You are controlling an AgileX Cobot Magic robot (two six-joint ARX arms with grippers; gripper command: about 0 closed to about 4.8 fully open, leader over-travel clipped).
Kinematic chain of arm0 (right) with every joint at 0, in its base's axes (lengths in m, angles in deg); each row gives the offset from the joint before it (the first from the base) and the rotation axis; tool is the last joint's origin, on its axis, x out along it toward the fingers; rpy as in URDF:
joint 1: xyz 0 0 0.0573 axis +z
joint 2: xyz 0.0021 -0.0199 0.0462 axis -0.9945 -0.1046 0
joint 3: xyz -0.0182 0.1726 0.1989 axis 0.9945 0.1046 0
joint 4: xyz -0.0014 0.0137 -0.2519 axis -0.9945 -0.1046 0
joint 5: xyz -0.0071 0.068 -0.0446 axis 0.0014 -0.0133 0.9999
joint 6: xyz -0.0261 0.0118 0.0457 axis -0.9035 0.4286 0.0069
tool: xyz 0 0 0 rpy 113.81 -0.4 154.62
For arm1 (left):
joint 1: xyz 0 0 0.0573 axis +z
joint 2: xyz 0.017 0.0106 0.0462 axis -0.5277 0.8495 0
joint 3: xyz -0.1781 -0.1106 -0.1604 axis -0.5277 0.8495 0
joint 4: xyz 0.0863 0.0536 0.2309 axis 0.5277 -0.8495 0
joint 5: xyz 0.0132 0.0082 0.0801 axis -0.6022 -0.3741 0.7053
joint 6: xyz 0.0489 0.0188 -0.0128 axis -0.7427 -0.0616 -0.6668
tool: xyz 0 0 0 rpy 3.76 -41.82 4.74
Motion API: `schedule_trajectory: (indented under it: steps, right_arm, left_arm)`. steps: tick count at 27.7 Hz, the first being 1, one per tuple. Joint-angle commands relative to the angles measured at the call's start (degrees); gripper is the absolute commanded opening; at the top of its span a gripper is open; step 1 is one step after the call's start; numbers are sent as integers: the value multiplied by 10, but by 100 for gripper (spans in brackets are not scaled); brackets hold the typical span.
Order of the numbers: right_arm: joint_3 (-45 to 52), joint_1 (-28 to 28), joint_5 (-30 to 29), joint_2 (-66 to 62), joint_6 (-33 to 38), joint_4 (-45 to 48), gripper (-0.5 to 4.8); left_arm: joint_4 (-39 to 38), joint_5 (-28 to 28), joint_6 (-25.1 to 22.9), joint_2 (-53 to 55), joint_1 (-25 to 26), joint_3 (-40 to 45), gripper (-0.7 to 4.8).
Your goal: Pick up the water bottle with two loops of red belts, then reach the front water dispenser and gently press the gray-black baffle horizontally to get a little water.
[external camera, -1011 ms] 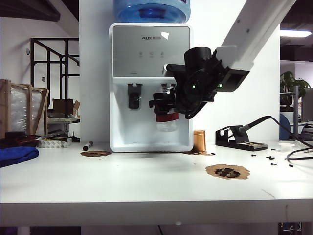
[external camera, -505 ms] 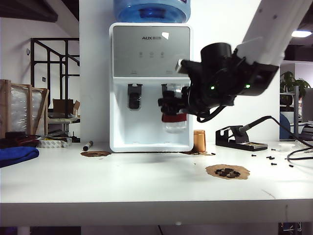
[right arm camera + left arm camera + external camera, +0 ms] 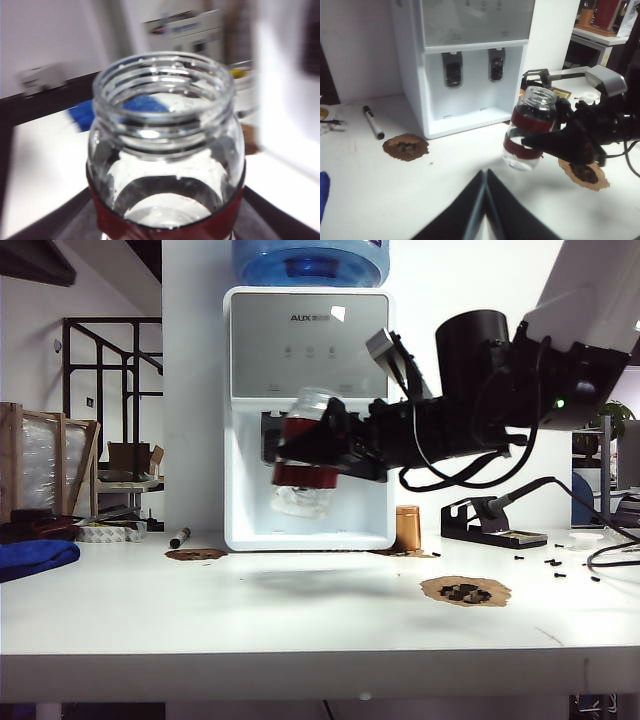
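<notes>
My right gripper [image 3: 328,452] is shut on the water bottle [image 3: 303,455], a clear jar with two red bands. It holds the bottle tilted in the air in front of the white water dispenser [image 3: 310,350], clear of the taps. The right wrist view is filled by the bottle's open mouth [image 3: 162,100], with dark fingers [image 3: 272,215] at its sides. In the left wrist view the bottle [image 3: 529,127] hangs over the table a little in front of the dispenser [image 3: 470,47], whose right-hand gray-black baffle [image 3: 496,65] stands free. My left gripper [image 3: 485,200] is shut and empty, high over the table.
A copper cylinder [image 3: 407,528] stands right of the dispenser, and a soldering-iron stand [image 3: 490,522] further right. Brown patches [image 3: 465,590] [image 3: 195,554], a marker [image 3: 179,537], a tape roll [image 3: 110,532] and a blue cloth [image 3: 35,557] lie on the table [image 3: 300,620].
The right arm has drawn the bottle away from the right-hand tap and swung it left. The wrist turned, so the bottle now tilts in front of the dispenser's middle.
</notes>
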Motion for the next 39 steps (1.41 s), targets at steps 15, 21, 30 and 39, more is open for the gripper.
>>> schedule_trajectory:
  steps: [15,21,30,39]
  right_arm:
    - [-1,137,273,30,-85,-70,-2]
    - [17,140,256,29,-25,-26,-2]
    - [37,147,221,18,-28,-8,-2]
    - [37,153,226,-25,-26,23,-2]
  left_arm:
    - [-130,112,-4,-152,2,-3,-5]
    - [-179,149,-20,-165,3,-3,-5]
    - [-197,57,-19,-165,3,-3,-5]
    - [-197,0,-19,-165,3,-3,-4]
